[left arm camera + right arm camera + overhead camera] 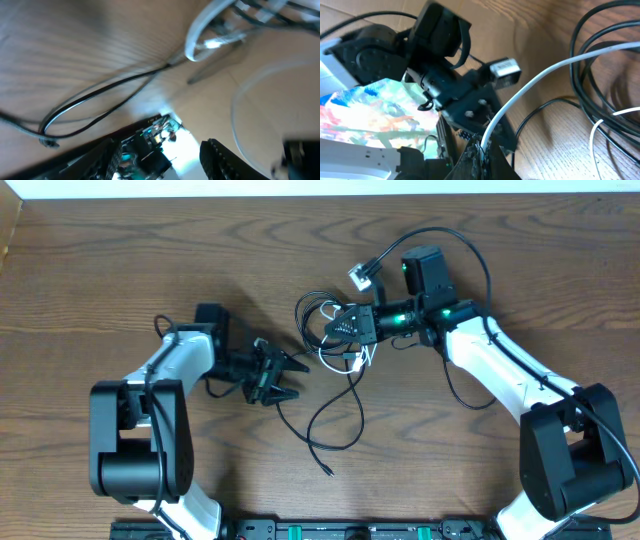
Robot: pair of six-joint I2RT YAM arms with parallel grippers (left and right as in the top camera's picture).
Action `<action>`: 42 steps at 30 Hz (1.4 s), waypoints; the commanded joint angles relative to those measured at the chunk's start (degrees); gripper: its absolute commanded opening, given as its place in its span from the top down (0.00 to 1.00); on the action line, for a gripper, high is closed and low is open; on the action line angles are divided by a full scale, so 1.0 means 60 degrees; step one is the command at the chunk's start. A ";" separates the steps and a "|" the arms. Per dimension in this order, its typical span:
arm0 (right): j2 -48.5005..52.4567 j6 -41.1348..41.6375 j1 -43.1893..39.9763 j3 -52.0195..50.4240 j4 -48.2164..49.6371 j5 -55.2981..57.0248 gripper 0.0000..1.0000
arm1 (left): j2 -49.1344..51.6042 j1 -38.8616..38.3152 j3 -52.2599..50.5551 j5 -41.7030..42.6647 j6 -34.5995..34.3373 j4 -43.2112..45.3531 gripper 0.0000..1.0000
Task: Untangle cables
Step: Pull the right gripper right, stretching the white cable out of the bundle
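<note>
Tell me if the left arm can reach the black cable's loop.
Probably yes: the left gripper is open and empty, the black cable loops on the table just beside it, and the right gripper, shut on the white cable, is off to the side.

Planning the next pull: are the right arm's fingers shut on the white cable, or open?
Shut on it: the right wrist view shows the white cable running down into the closed right fingers.
</note>
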 commanded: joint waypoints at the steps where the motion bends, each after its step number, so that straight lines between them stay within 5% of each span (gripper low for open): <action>1: -0.0193 -0.0648 -0.0040 0.0055 0.0211 -0.0124 0.99 | 0.0033 -0.0382 -0.0080 -0.1228 -0.3118 0.0437 0.44; 6: -0.0372 -0.1020 -0.0554 0.0055 0.2233 -0.3220 0.99 | 0.0033 -0.0619 -0.0080 -0.1045 -0.3559 0.1537 0.44; 9: -0.0561 -0.0299 -0.0933 0.0055 0.2932 -0.3544 0.99 | 0.0033 -0.0627 -0.0080 -0.1344 -0.3519 0.1665 0.44; 14: -0.0805 -0.0233 -0.2033 0.0055 0.2889 -0.3530 0.99 | 0.0033 -0.0627 -0.0080 -0.2386 -0.1574 0.1351 0.44; 24: -0.0801 -0.1228 -0.3574 0.0055 -0.0342 -0.0197 0.99 | 0.0033 -0.0627 -0.0080 -0.4987 0.1810 -0.0386 0.43; 30: -0.1169 -0.1311 -0.4503 0.0080 -0.0619 -0.0652 0.99 | 0.0033 -0.0627 -0.0080 -0.6743 0.1996 -0.0947 0.43; 31: -0.1424 -0.1315 -0.4677 0.0080 -0.0721 -0.0477 0.99 | 0.0033 -0.0627 -0.0080 -0.7096 0.1996 -0.0947 0.28; 34: -0.2222 -0.1315 -0.5071 0.0080 -0.1235 0.0721 0.99 | 0.0033 -0.0627 -0.0080 -0.7803 0.1996 -0.0947 0.15; 35: -0.2543 -0.1322 -0.5209 0.0080 -0.1457 0.1286 0.99 | 0.0033 -0.0627 -0.0080 -0.7909 0.1996 -0.0943 0.02; 42: -0.5377 -0.1319 -0.6200 0.0080 -0.2153 0.3621 0.99 | 0.0033 -0.0627 -0.0080 -0.7909 0.1996 -0.0943 0.02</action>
